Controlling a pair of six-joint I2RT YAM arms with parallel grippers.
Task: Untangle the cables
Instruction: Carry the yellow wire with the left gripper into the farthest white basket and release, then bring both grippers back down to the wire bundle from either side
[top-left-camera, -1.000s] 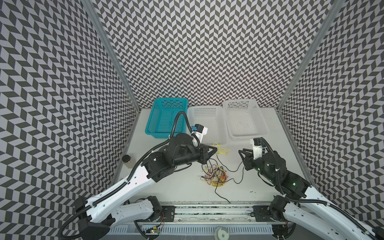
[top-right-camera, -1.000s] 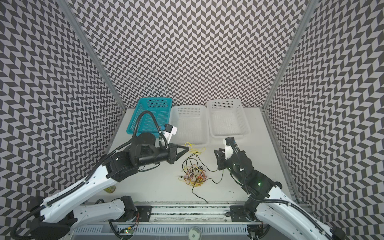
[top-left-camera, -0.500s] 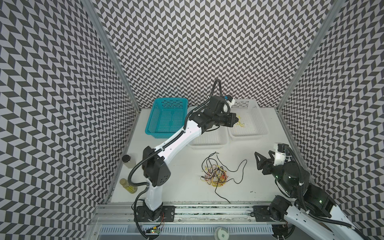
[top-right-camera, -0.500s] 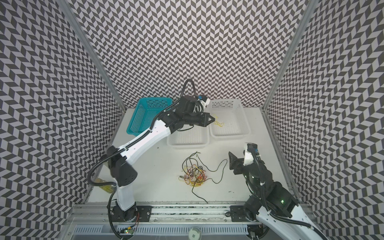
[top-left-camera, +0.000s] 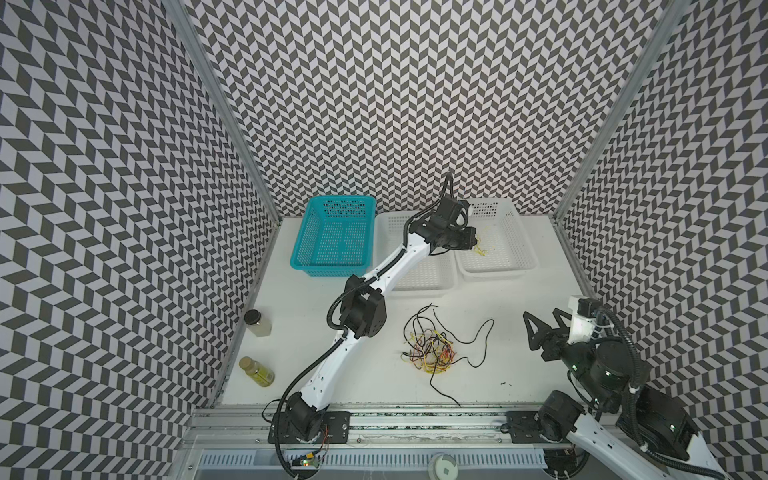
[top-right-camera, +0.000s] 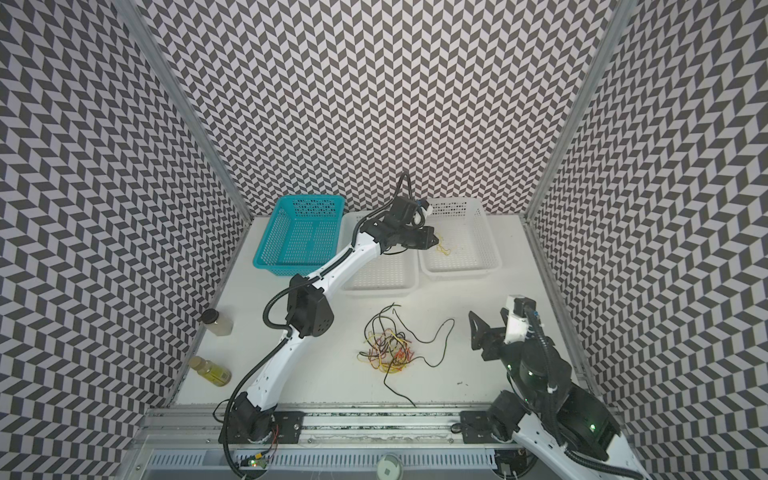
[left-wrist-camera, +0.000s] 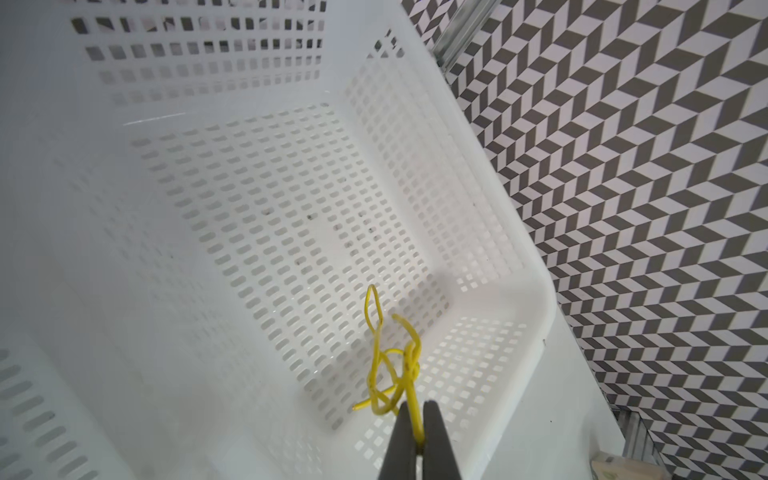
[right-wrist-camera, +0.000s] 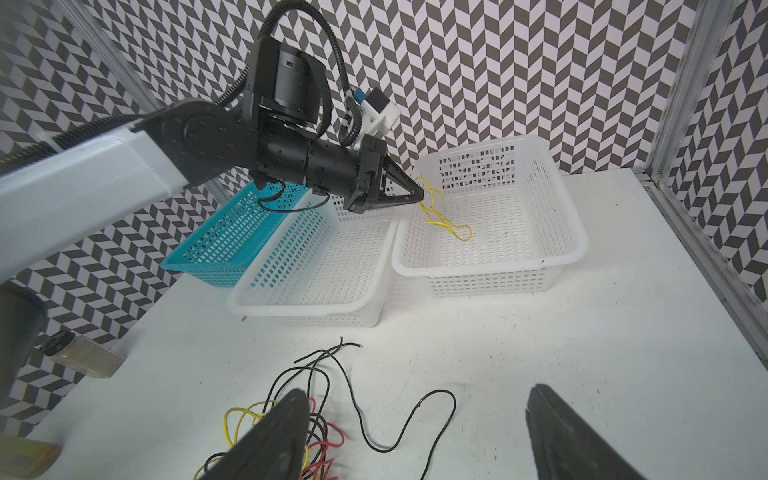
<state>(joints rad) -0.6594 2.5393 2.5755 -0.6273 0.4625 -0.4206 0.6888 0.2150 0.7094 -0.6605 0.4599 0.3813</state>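
Observation:
A tangle of black, red and yellow cables (top-left-camera: 432, 349) (top-right-camera: 390, 347) lies on the white table, with a long black strand trailing right. My left gripper (left-wrist-camera: 417, 409) (top-left-camera: 473, 245) hangs over the right white basket (top-left-camera: 528, 249) (left-wrist-camera: 536, 266), shut on a knotted yellow cable (left-wrist-camera: 376, 349) (right-wrist-camera: 446, 224) that dangles into the basket. My right gripper (right-wrist-camera: 413, 392) (top-left-camera: 542, 316) stands open to the right of the tangle (right-wrist-camera: 316, 415), low over the table, with nothing between its fingers.
A teal basket (top-left-camera: 332, 237) and a middle white basket (top-left-camera: 419, 278) stand at the back, left of the right basket. Two bottles (top-left-camera: 257, 323) (top-left-camera: 255, 371) lie by the left wall. Patterned walls close in three sides.
My left arm has swung from beside the tangle to the right white basket, carrying the yellow cable. My right gripper has drawn back to the right and opened.

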